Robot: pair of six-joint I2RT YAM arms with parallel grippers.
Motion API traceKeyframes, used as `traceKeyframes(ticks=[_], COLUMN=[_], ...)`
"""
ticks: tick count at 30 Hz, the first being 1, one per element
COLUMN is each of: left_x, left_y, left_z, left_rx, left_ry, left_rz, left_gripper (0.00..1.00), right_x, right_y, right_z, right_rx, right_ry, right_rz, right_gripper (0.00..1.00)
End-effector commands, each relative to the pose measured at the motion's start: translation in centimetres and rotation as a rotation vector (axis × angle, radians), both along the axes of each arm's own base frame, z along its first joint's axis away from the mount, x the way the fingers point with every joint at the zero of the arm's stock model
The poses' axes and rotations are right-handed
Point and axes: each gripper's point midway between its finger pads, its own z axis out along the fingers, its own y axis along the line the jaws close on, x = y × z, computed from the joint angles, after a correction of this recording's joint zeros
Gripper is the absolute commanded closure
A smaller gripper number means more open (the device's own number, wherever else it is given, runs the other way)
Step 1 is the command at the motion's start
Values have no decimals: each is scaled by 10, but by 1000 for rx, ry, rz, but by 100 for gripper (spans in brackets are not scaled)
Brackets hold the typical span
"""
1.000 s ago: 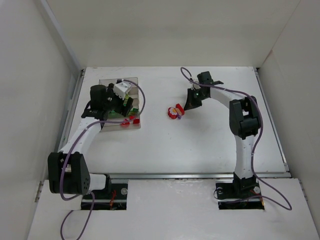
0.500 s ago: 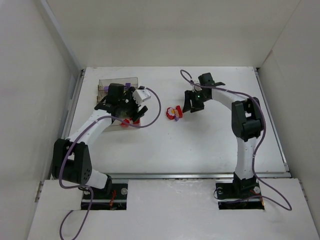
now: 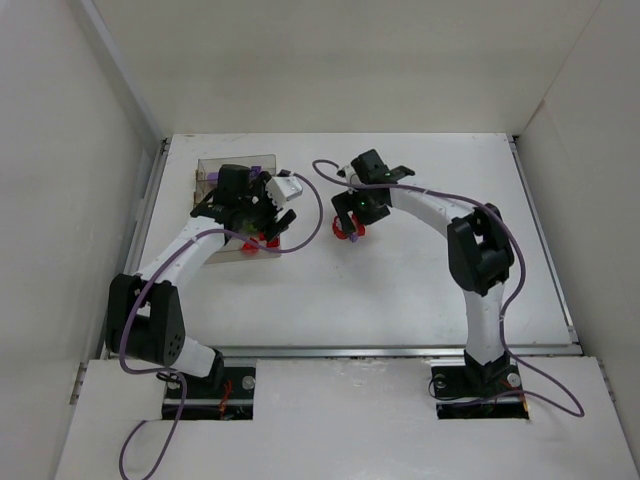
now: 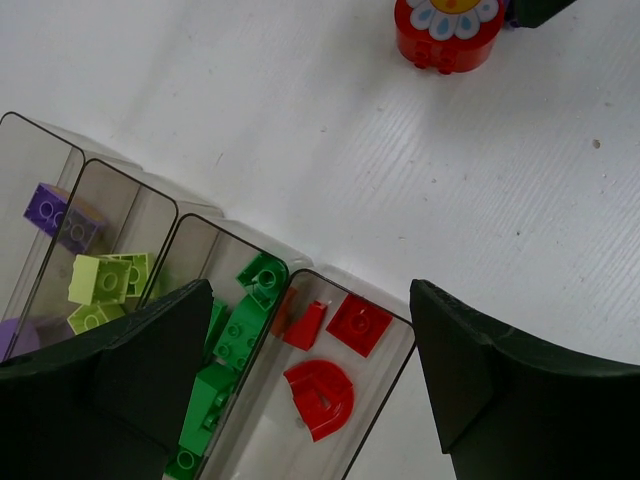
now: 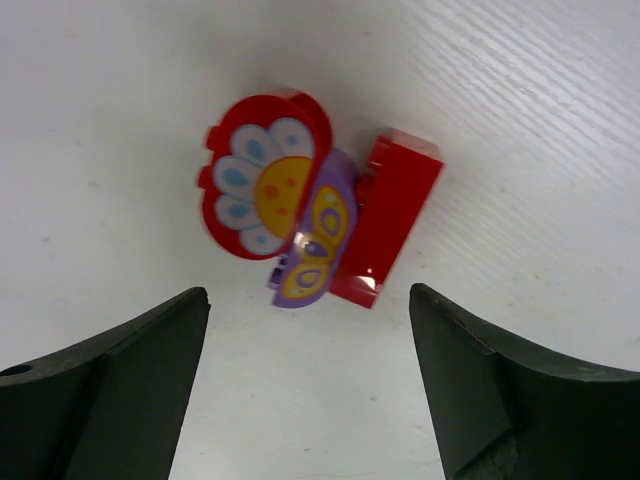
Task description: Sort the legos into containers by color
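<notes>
While both arms are reaching out over a white table (image 3: 420, 290), a clear brownish tray (image 3: 208, 172) is sitting near the table's far left corner. The left gripper (image 4: 310, 288) is hanging above the tray's near right end, its dark fingers standing wide apart and holding nothing. The right gripper (image 5: 308, 292) is hovering above a few small pieces, roughly midway between the left and right edges and nearer the far edge, its fingers also spread wide and gripping nothing. Directly under it, a red flower-topped piece (image 5: 262, 175) is lying on the table, touching a purple printed piece (image 5: 318, 240), which is touching a red brick (image 5: 395, 215). This cluster is resting well apart from the tray. Inside the tray, each compartment is holding one colour: purple bricks (image 4: 55, 215) in one, then lime bricks (image 4: 105, 280), dark green bricks (image 4: 235, 340), and red bricks (image 4: 330, 350) in the end compartment.
</notes>
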Motion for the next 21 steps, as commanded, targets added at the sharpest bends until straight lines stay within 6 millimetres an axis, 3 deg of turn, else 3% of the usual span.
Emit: traceKeyframes(ticks=[1,8,16,21], left_x=[8,8,7,6], left_y=[-5,-5,-3,-3], left_z=[19,22,21,22], left_rx=[-13,-17,-12,-14], left_ry=[-46,-64,-65,-73], left_rz=[-11,-11,-4,-4], left_gripper=[23,23,23,23], right_x=[24,17,12,10], right_y=[-28,-28,-6,-5], right_z=[6,-1,-16,-23], right_rx=[-105,-180,-79,-74], right_ry=[-51,-52,-3,-4], right_rz=[-89,-54,13,27], right_gripper=[13,13,16,18])
